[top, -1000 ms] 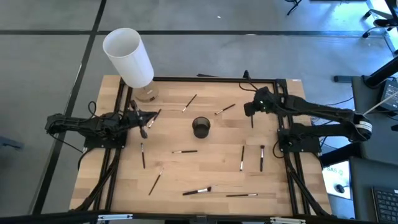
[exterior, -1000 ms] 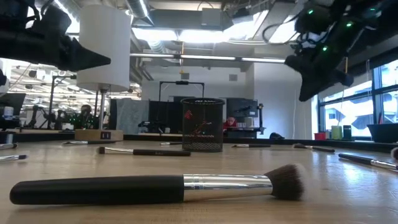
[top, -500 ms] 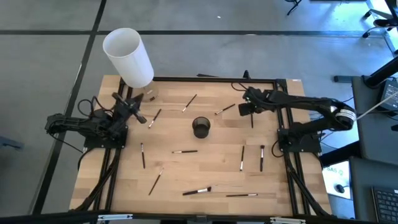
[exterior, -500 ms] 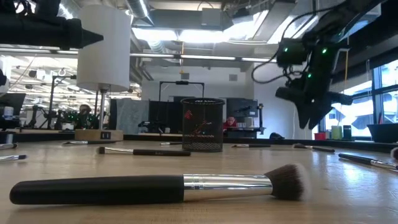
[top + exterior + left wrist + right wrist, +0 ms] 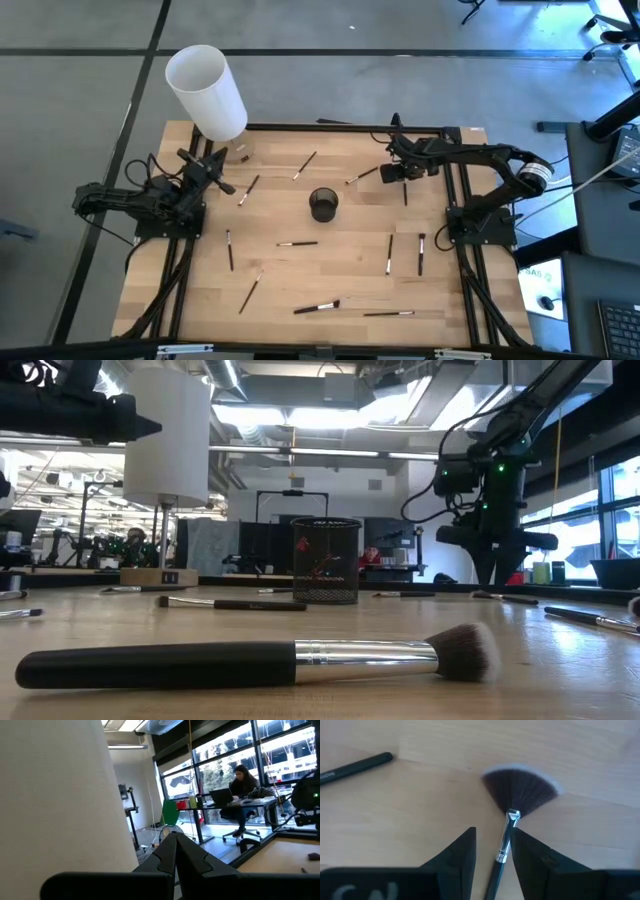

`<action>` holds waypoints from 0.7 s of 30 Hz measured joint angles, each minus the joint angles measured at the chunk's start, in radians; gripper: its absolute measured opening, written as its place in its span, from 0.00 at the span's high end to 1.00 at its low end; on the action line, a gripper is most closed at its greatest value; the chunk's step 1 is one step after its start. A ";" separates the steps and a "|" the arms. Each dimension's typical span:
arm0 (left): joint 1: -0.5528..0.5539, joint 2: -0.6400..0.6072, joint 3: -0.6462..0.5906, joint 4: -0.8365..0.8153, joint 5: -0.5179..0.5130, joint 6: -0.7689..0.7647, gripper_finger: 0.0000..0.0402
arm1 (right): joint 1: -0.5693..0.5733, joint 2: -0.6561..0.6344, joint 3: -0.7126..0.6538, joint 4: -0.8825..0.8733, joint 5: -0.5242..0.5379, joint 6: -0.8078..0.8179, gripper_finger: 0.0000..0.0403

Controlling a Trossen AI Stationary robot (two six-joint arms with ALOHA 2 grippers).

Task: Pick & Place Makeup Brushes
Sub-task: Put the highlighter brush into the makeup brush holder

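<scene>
Several makeup brushes lie scattered on the wooden table [image 5: 300, 270]. A fan brush [image 5: 362, 176] lies flat at the far right, its fanned dark bristles [image 5: 520, 790] spread on the wood. My right gripper [image 5: 494, 831] is open and points down, low over the table [image 5: 492, 575]. Its fingers stand either side of the fan brush's metal ferrule [image 5: 509, 827]. My left gripper [image 5: 175, 840] is shut and empty, held up at the far left [image 5: 225, 185] beside the white lampshade [image 5: 55, 795]. The black mesh cup [image 5: 323, 204] stands upright mid-table.
The white lamp [image 5: 205, 90] stands on its base [image 5: 238, 152] at the table's far left corner. A thick brush [image 5: 250, 660] lies near the front edge [image 5: 316, 307]. Another brush handle [image 5: 355, 767] lies close to the fan brush. A black frame rims the table [image 5: 340, 127].
My right gripper has come down toward the table, shifted a little toward the left, and tipped to point down over the fan brush. My left gripper has risen and drawn back toward the far left, beside the lamp. The brushes have stayed in place.
</scene>
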 joint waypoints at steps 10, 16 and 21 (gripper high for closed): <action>0.036 0.000 0.000 0.002 0.136 0.042 0.99 | -0.026 0.105 0.006 -0.006 -0.056 -0.031 0.72; 0.177 0.000 0.000 0.076 0.298 0.025 0.99 | -0.028 0.130 0.006 -0.014 -0.084 -0.054 0.87; 0.323 0.017 0.000 0.127 0.432 -0.023 0.99 | -0.028 0.130 0.006 -0.017 -0.087 -0.063 0.97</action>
